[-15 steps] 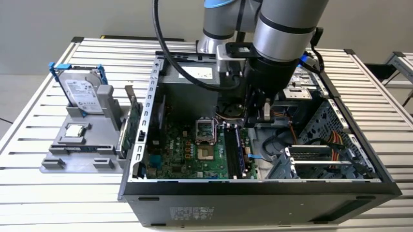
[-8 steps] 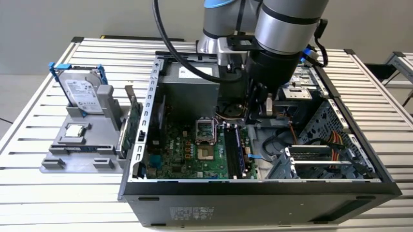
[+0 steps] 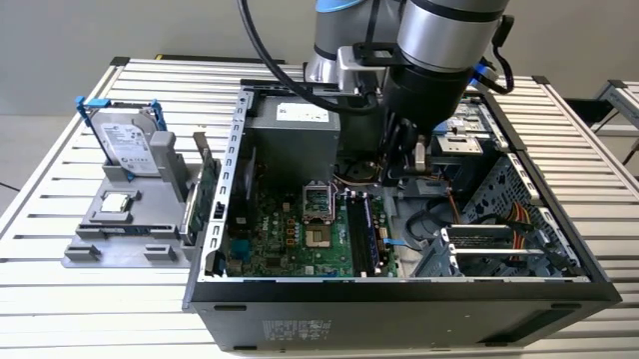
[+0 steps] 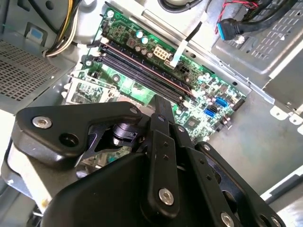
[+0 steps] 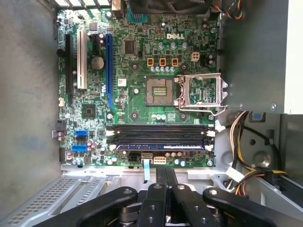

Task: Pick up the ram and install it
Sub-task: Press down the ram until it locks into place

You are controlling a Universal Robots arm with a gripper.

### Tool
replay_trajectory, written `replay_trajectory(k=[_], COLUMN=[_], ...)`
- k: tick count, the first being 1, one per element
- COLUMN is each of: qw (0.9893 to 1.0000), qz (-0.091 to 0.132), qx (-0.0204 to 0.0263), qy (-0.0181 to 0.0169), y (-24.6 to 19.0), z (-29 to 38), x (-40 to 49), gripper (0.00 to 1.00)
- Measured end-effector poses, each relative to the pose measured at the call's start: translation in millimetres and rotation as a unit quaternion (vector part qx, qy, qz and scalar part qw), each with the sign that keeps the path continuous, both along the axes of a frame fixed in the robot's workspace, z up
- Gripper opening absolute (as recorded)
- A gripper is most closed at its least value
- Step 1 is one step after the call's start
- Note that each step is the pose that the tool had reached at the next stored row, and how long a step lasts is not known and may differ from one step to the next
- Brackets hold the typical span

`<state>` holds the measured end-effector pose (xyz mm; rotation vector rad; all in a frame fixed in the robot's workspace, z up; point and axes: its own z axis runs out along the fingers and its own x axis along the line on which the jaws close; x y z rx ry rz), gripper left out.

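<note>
The big black computer case [image 3: 399, 307] lies open on a table of metal slats [image 3: 60, 299], and inside it you can see the green motherboard [image 5: 137, 94]. The ram [image 5: 161, 146] is already sitting in the motherboard. It is the thin dark blue stick lying in the last of the long memory slots [image 5: 161, 132], the one farthest from the square CPU socket [image 5: 158, 91], whose metal lid [image 5: 201, 92] is flipped open. In the exterior view the ram [image 3: 361, 228] shows as a dark strip near the middle of the case. The gripper [image 5: 165, 174] hangs above the inside of the case, up off the motherboard, with its two black fingers [image 5: 161, 177] pressed tight together and nothing between them. It is not touching the ram. Outside the case, on the exterior view's left, a grey holder [image 3: 90, 250] stands just beside it. A silver hard drive [image 3: 128, 146] with a blue handle stands up in the holder, and a small square chip [image 3: 117, 200] lies flat on it.
</note>
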<state>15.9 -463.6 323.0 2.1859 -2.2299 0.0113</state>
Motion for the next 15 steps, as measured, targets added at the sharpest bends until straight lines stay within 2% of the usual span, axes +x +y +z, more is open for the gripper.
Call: replay_trajectory(k=[6,15], qw=[1.0000,1.0000], qz=[0.000,0.000], qx=[0.0000,0.0000], qy=[0.0000,0.0000], y=[0.0,0.0], z=[6.2,7.5], x=[0.0,0.0], gripper=[0.00,0.00])
